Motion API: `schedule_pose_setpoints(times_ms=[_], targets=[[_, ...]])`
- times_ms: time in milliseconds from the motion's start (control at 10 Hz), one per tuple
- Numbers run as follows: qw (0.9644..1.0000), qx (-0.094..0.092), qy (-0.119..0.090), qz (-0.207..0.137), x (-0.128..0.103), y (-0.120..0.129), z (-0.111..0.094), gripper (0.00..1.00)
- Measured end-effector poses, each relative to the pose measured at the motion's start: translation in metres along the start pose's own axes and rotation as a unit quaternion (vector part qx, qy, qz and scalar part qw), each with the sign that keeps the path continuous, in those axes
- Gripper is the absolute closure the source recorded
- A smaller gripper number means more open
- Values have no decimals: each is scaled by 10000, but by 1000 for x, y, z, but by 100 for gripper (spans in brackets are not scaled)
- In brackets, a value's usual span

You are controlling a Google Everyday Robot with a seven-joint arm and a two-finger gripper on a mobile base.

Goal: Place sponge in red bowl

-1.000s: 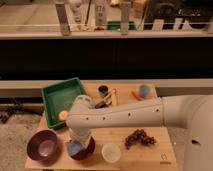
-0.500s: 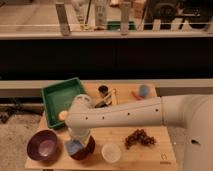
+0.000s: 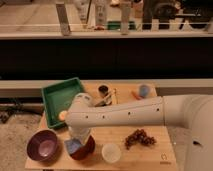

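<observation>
Wooden table [image 3: 150,156], speckled grey floor [image 3: 15,137], dark wall [image 3: 100,57] behind, pale ledge [image 3: 165,34], upright posts [image 3: 63,17], dim warm light
</observation>
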Motion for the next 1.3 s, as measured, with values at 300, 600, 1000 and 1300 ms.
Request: schedule_pose_setpoints(times_ms=[300, 600, 1000, 1300], targets=[[10000, 13, 16, 41, 5, 8, -13, 20], [10000, 78, -4, 62, 8, 10, -22, 20], [9999, 62, -148, -5, 10, 9, -23, 20], [9998, 39, -210, -48, 10, 8, -23, 20]])
